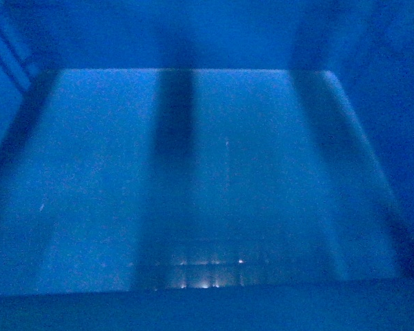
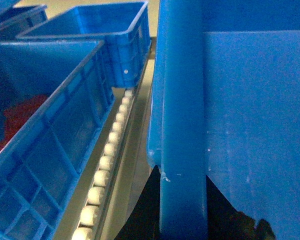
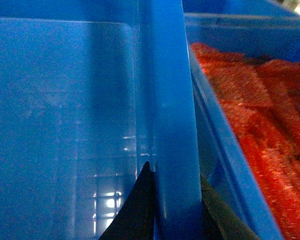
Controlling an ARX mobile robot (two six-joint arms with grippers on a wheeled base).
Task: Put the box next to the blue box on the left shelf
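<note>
Both arms carry the box (image 1: 207,179) by opposite rims, left fingers (image 2: 182,210) and right fingers (image 3: 172,210) clamped over each rim, so it stays level above the shelf's roller track (image 2: 107,160), beside the neighbouring blue box (image 2: 45,150).

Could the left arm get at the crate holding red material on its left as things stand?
Probably not. The left tool is shut on the rim of the box, so it is occupied. The neighbouring crate with red material sits apart, across a roller track.
</note>
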